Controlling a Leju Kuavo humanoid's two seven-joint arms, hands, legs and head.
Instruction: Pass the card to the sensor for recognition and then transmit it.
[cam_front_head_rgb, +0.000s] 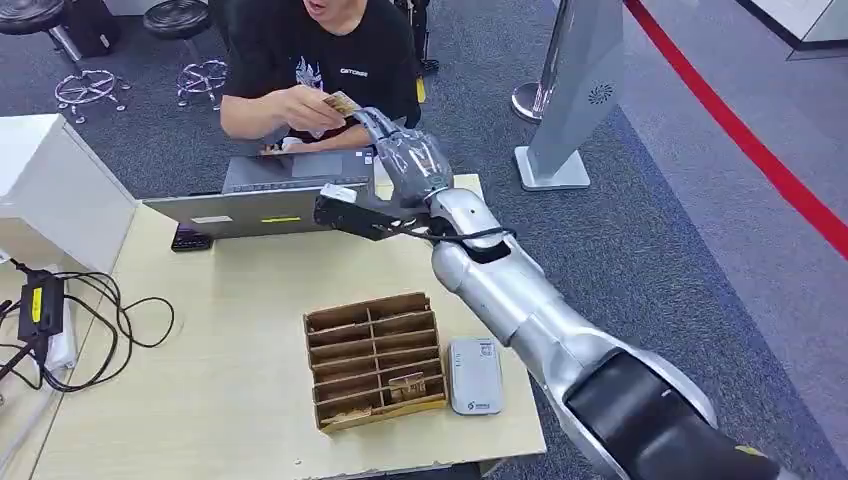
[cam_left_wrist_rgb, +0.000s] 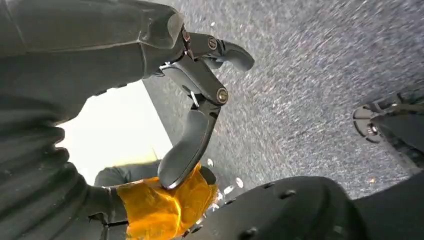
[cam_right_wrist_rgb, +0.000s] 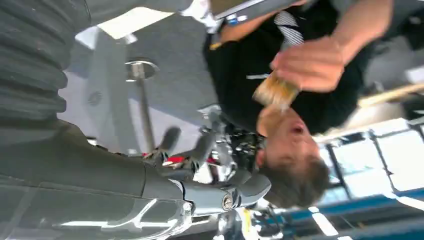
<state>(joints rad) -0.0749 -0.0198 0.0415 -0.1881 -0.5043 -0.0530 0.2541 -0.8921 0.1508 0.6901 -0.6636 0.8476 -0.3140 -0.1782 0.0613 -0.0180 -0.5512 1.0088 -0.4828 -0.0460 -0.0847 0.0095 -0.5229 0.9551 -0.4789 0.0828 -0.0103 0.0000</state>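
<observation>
A person across the table holds the tan card (cam_front_head_rgb: 342, 102) in a hand, just beyond my right hand (cam_front_head_rgb: 405, 150). My right arm reaches forward over the table (cam_front_head_rgb: 220, 400); the hand's fingers are spread and hold nothing. In the right wrist view the card (cam_right_wrist_rgb: 275, 91) sits in the person's hand (cam_right_wrist_rgb: 310, 62), apart from my fingers (cam_right_wrist_rgb: 200, 147). The white card sensor (cam_front_head_rgb: 474, 375) lies near the table's front edge, beside a cardboard divider box (cam_front_head_rgb: 375, 360). My left hand (cam_left_wrist_rgb: 200, 110) hangs over the carpet with nothing in it.
An open laptop (cam_front_head_rgb: 270, 195) stands between me and the person. At the left are a white box (cam_front_head_rgb: 50, 190) and black cables (cam_front_head_rgb: 90, 320). A grey stand (cam_front_head_rgb: 575, 90) rises at the right of the table, and stools (cam_front_head_rgb: 175, 20) stand behind.
</observation>
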